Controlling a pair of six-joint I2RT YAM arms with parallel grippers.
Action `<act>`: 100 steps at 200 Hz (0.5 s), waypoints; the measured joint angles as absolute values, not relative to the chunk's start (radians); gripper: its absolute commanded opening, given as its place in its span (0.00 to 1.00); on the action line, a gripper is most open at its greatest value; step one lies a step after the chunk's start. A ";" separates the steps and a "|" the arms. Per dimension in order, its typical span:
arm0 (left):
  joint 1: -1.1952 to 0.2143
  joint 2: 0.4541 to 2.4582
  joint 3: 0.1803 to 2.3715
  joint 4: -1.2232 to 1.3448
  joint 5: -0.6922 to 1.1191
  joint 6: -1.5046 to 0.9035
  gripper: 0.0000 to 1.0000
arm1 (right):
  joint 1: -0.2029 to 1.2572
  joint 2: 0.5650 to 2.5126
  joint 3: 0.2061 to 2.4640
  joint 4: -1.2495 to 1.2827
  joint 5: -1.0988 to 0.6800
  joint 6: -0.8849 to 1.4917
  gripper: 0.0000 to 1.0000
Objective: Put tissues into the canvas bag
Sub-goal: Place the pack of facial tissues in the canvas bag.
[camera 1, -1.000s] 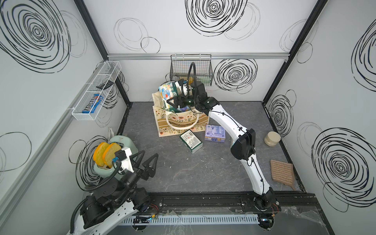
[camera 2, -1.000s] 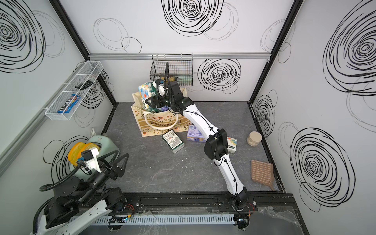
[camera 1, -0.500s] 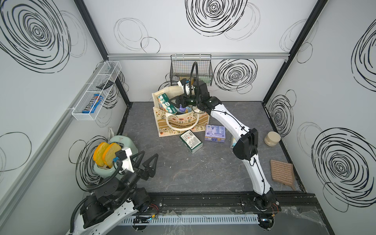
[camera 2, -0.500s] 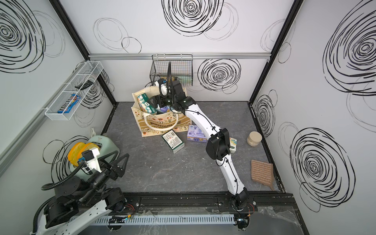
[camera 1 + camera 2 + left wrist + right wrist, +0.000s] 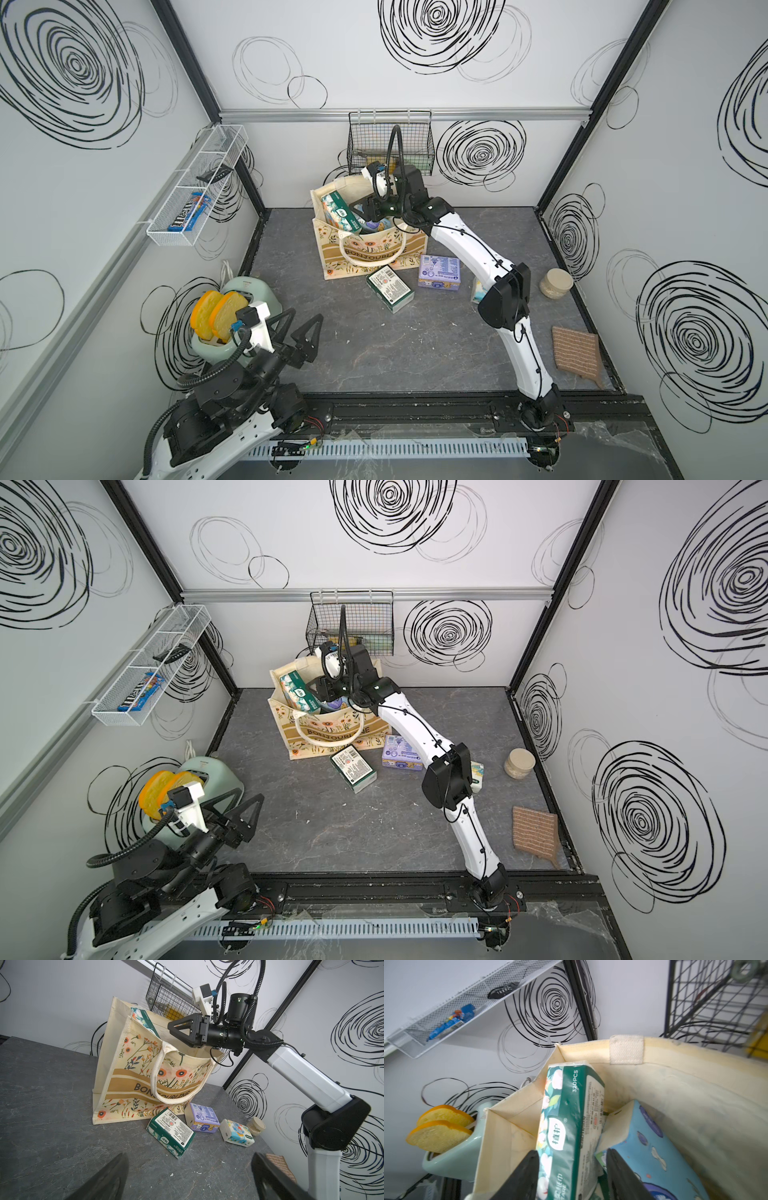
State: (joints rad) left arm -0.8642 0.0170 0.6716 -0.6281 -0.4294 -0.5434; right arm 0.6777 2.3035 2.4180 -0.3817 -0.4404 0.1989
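Observation:
The canvas bag (image 5: 374, 253) (image 5: 332, 729) (image 5: 128, 1076) stands upright at the back. A dark green tissue pack (image 5: 340, 212) (image 5: 298, 692) (image 5: 571, 1115) leans in its left corner and pokes above the rim. A blue pack (image 5: 643, 1142) lies beside it inside. My right gripper (image 5: 362, 210) (image 5: 169, 1027) (image 5: 571, 1152) hovers over the bag mouth. Its jaws are half narrowed either side of the green pack, and one finger stands clear of it. On the floor lie a dark green pack (image 5: 390, 288), a purple one (image 5: 439, 272) and an elephant one (image 5: 236, 1134). My left gripper (image 5: 306, 313) (image 5: 190, 1156) is open and empty at the front left.
A toaster with bread slices (image 5: 232, 320) sits by the left arm. A beige jar (image 5: 555, 282) and a brown cloth (image 5: 575, 353) lie along the right wall. The black wire basket (image 5: 390, 141) hangs behind the bag, and a white wire shelf (image 5: 195, 187) is on the left wall.
The green pack went from sticking high out of the bag to leaning inside its left corner. My right jaws have narrowed since. The left arm has not moved.

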 measured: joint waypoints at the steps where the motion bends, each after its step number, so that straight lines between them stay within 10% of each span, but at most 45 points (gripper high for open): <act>1: -0.864 0.017 0.672 -0.628 -0.429 -0.543 0.96 | 0.680 2.304 2.418 -0.382 -0.440 0.198 0.13; 15: -0.864 0.017 0.672 -0.628 -0.430 -0.544 0.96 | 0.700 2.304 2.418 -0.385 -0.439 0.194 0.01; 100: -0.868 0.017 0.672 -0.630 -0.437 -0.549 0.96 | 0.735 2.378 2.498 -0.311 -0.398 0.209 0.08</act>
